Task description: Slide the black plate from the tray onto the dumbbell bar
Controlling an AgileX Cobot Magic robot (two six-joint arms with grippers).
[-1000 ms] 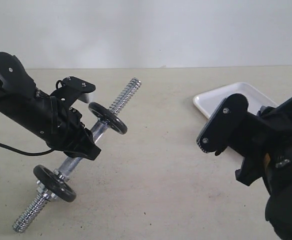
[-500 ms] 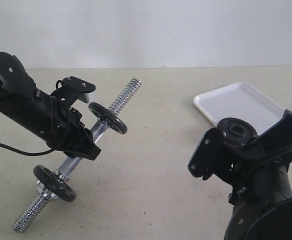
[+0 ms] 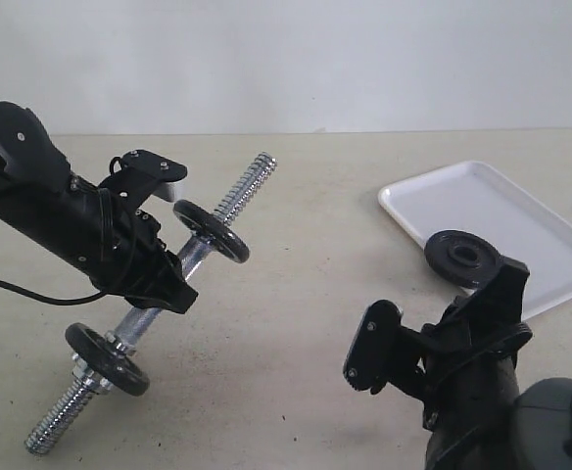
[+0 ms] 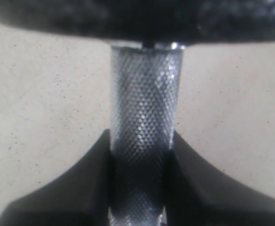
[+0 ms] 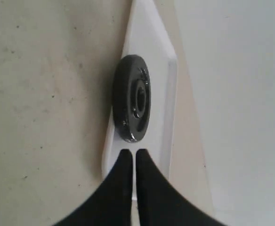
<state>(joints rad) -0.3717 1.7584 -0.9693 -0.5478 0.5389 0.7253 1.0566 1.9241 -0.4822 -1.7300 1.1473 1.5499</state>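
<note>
Right pincer point(image 5: 133, 151) closed, black plate point(image 5: 132, 98) round, centre hole, on tray point(image 5: 158, 56)

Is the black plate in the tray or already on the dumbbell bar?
In the tray. The black plate lies flat near the tray's edge; the shut right end effector does not touch it.

Matte black arms point(image 3: 61, 235) with small silver screws point(image 3: 371, 320) (thin black cable point(image 3: 22, 291) off the left), tapered pincer fingers point(image 5: 122, 170).

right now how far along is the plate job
Done: the left jaws clamp the dumbbell bar at its knurled middle. In hand: the right jaws, shut and empty, point at the black plate in the tray. Left: grasp it, slide it on.
</note>
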